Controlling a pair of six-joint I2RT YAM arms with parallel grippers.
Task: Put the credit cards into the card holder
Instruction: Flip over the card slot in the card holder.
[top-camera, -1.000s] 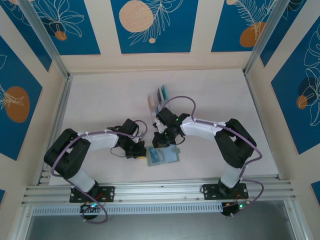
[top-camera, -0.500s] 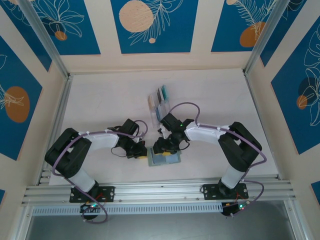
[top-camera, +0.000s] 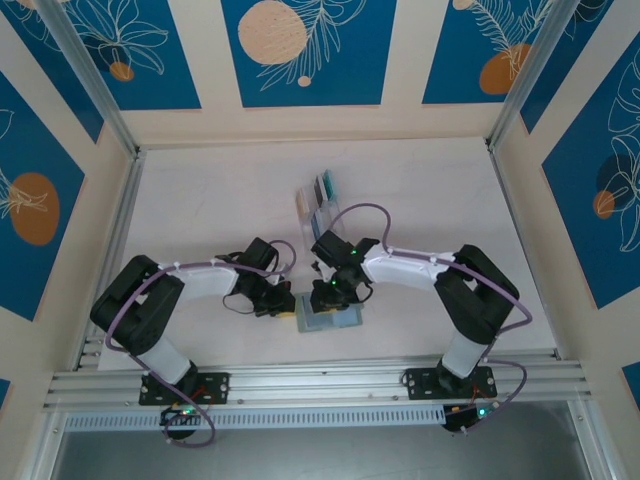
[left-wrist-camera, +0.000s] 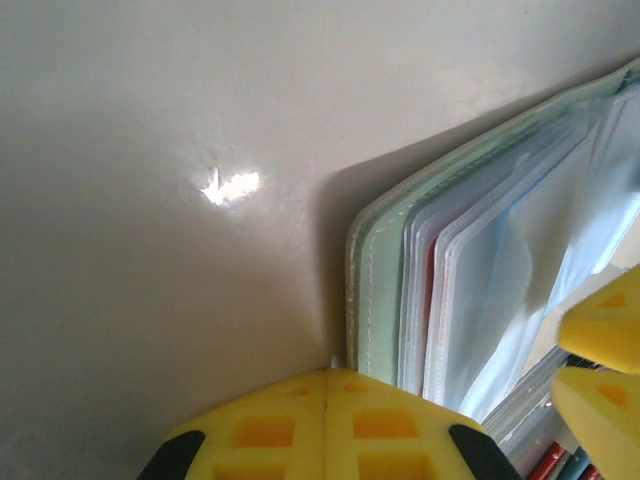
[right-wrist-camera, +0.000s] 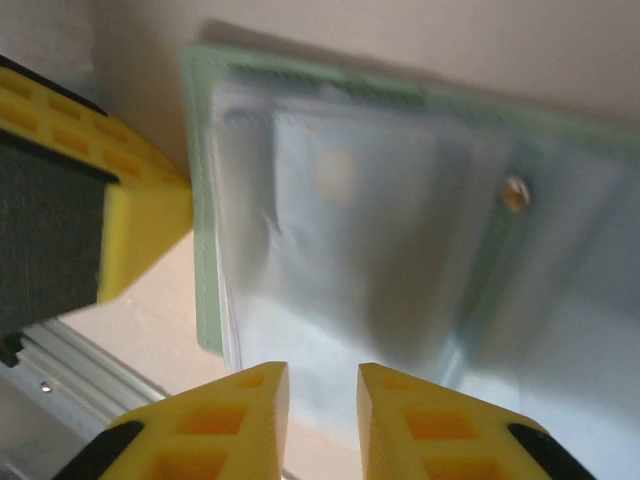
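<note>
The card holder (top-camera: 330, 320) lies open on the table (top-camera: 200, 200), pinned by the closed left gripper (top-camera: 283, 303), the right gripper (right-wrist-camera: 323, 400) narrow and empty above it — seemingly between insertions, and next it should stay low over the holder, moving left toward its edge.

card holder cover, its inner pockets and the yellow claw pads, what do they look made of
Card holder cover: soft matte sage-green vinyl or faux leather, judging by its seamed edge. Inner pockets: thin clear flexible plastic, glossy and slightly hazy, layered in sheets. Claw pads: matte yellow with a moulded square grid, likely plastic or rubber; cannot tell which.
</note>
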